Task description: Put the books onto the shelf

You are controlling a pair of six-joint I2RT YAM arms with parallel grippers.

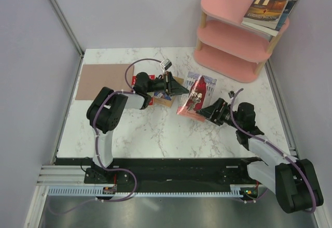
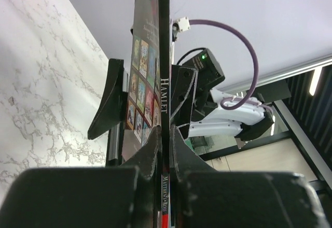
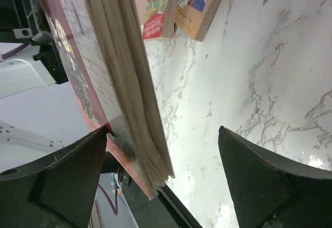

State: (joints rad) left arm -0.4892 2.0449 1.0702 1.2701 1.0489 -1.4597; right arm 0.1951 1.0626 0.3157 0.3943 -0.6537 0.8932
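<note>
On the top board of the shelf (image 1: 223, 8) two books (image 1: 267, 6) lie shelved, while in front of the shelf my left claw (image 1: 179, 87) pinches the upright red book (image 1: 194, 97), my right claw (image 1: 203, 111) gapes wide around it gripping nothing, and other books (image 1: 164, 100) lie unshelved on the worktop (image 1: 155, 129).

shelf (image 1: 228, 33): pink boards, light wooden posts.
top book (image 1: 267, 5), lying on the shelf: dark brown and orange cover; a blue-edged book (image 1: 287, 11) shows beneath it.
red book (image 1: 194, 97), in front of the shelf: red cover with a brick pattern and small coloured picture panels, black spine with white lettering, cream page edges.
tan book (image 1: 165, 102), left of the shelf: tan cover.
mat (image 1: 101, 81), far left of the shelf: plain brown.
surface (image 1: 155, 129): white marble, grey veining.
left tool (image 1: 181, 88): black.
right tool (image 1: 206, 110): black.
arms: black and white, with purple cables.
</note>
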